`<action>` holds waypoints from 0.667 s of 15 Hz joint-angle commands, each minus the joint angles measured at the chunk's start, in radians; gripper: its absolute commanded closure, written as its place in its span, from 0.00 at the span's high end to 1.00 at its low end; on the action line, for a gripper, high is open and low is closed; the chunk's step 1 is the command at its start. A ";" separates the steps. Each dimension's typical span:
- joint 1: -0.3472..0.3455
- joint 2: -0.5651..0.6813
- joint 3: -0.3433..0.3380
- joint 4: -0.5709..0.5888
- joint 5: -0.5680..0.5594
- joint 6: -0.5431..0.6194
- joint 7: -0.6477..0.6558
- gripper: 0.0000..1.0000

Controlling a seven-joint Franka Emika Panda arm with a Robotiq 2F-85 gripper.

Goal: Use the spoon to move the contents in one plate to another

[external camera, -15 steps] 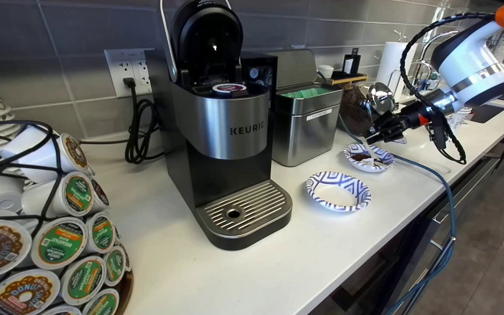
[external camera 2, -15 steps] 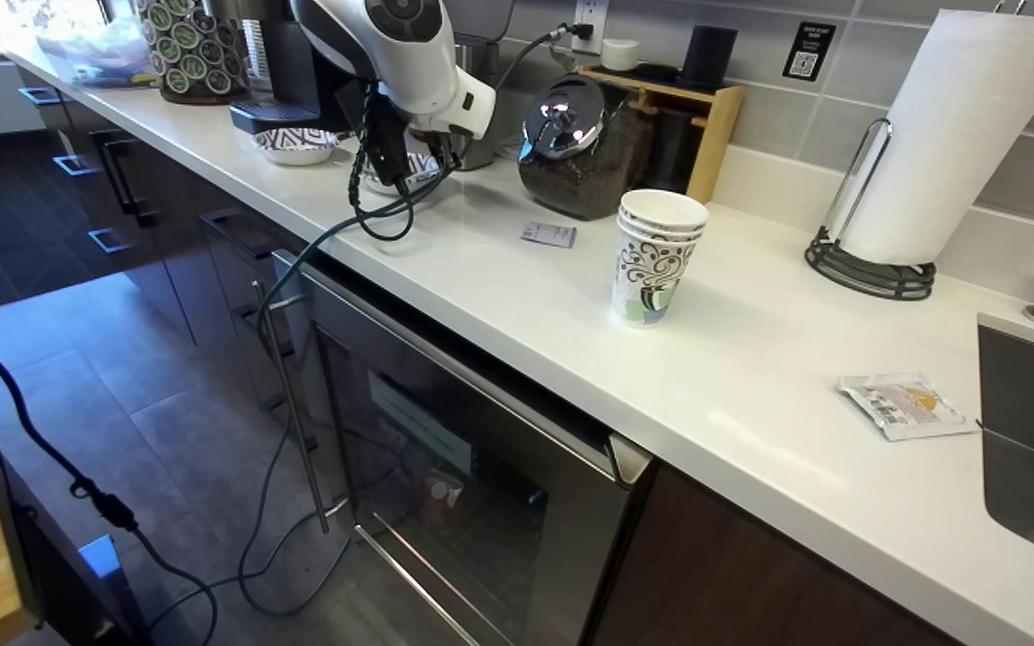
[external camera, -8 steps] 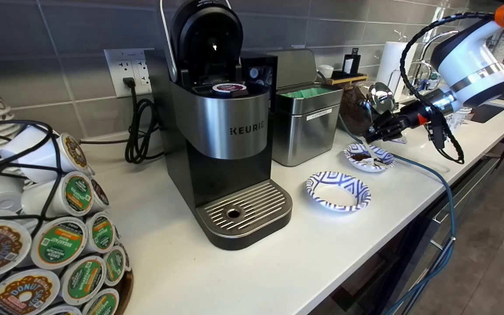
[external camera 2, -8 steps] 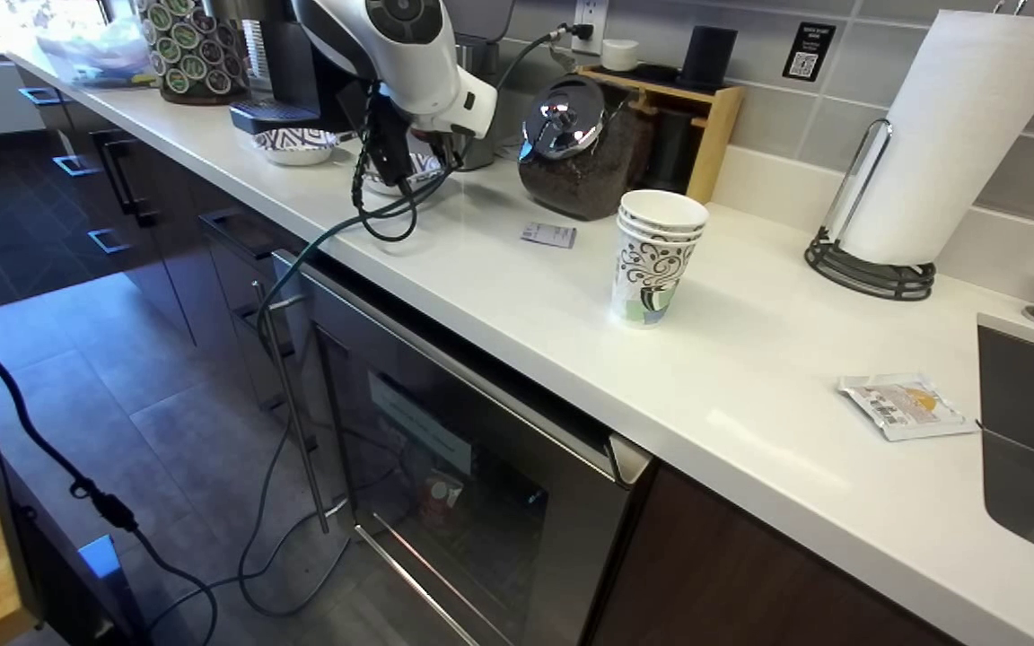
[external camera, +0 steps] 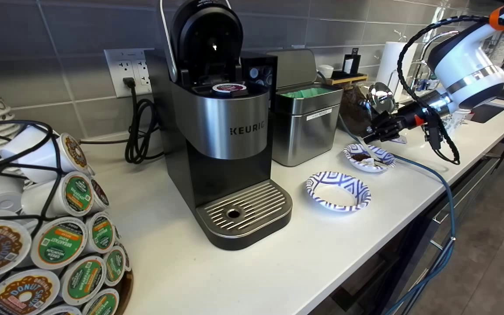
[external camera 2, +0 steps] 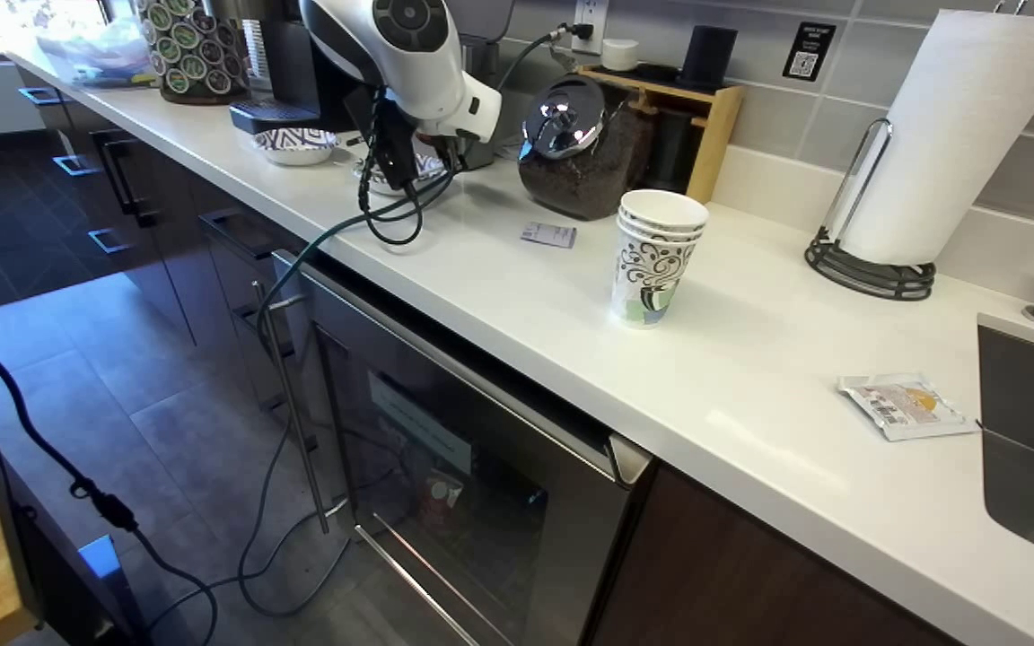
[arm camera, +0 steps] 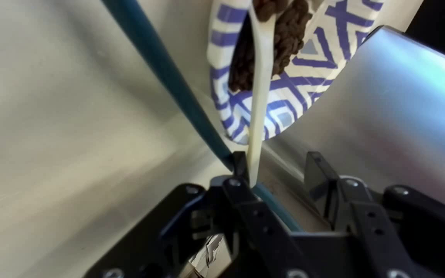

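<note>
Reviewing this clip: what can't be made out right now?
Spoon, scoop end: wrist view, under dark contents, cut off by top edge.
Filled plate, far side: wrist view, same edge.
Part of that plate: in an exterior view, behind the arm.
Bin label: in an exterior view, too small to read.

At upper right in an exterior view, a rounded white arm (external camera: 462, 68) with an orange band (external camera: 495, 19) is flanked by a braided black cable (external camera: 466, 18); low in the wrist view, a black gripper (arm camera: 277, 172) is dotted with silver screws (arm camera: 401, 190).
</note>
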 commanded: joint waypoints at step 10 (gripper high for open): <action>0.013 0.055 0.001 0.056 0.024 0.005 -0.019 0.32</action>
